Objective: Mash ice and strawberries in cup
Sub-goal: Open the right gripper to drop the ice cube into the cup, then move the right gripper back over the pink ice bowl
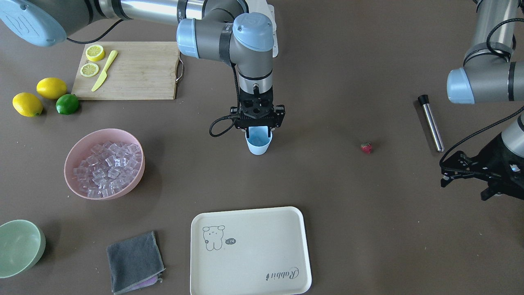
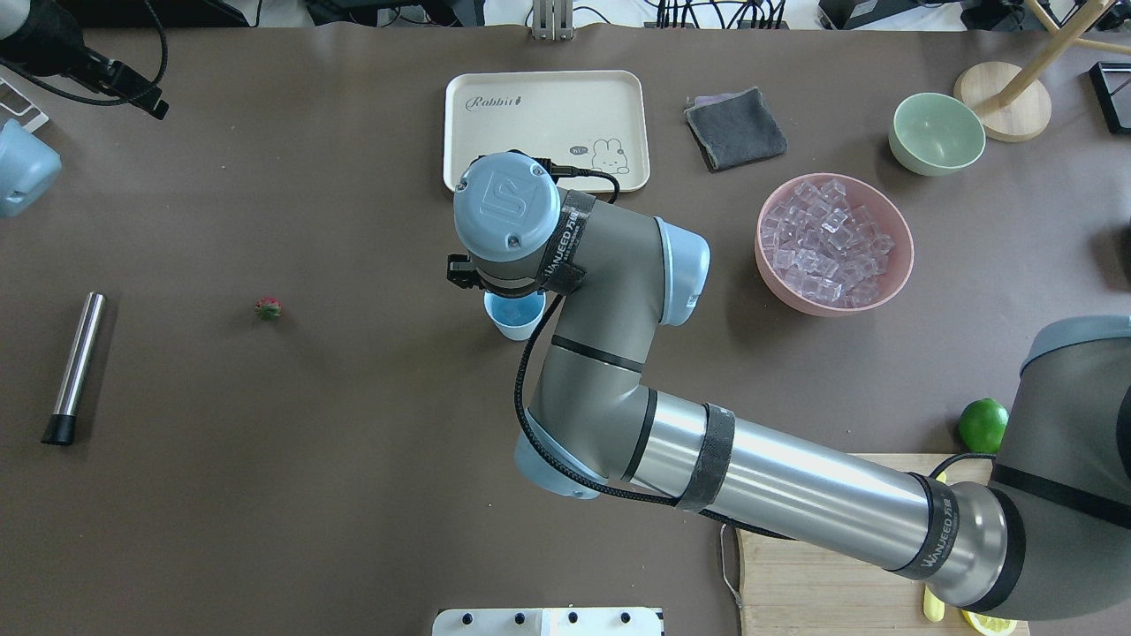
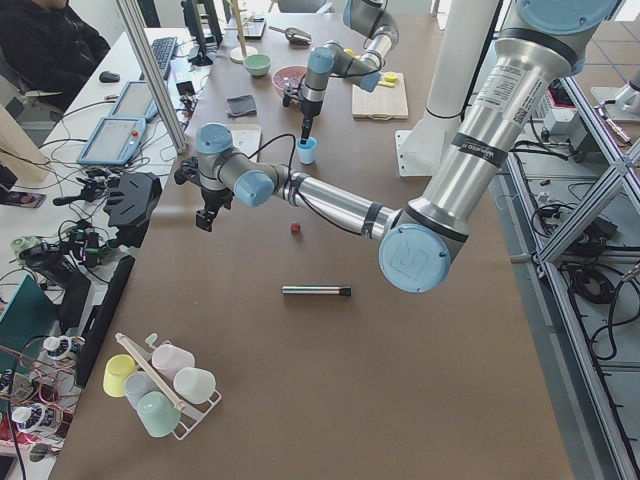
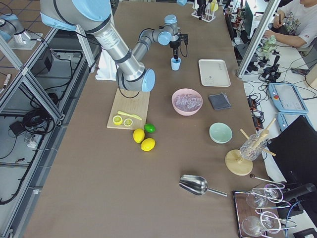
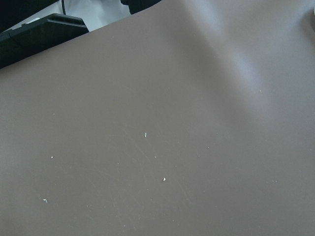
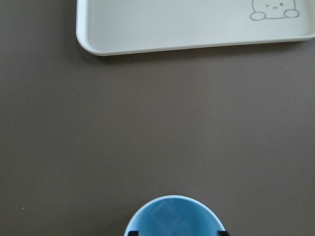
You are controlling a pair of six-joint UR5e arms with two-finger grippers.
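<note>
Two ice cubes (image 6: 165, 215) lie in the cup (image 1: 258, 146), under the spread jaws of the right gripper (image 1: 258, 132).
The right gripper hangs just over the cup's mouth, released, one finger above each side of the rim. The strawberry (image 1: 366, 147) lies on the table well apart from the cup, to the robot's left of it. Farther that way are a steel rod (image 1: 432, 125) and the left gripper (image 1: 445, 170), unclenched and empty. On the cup's other side a pink bowl (image 1: 68, 157) holds a heap of ice (image 1: 108, 168). Beyond the cup, away from the robot, a cream tray (image 1: 254, 262) reads "Rabbit", with a drawn rabbit and a "hi" bubble. The joint cap (image 2: 505, 201) above the cup bears a "UR" mark.
</note>
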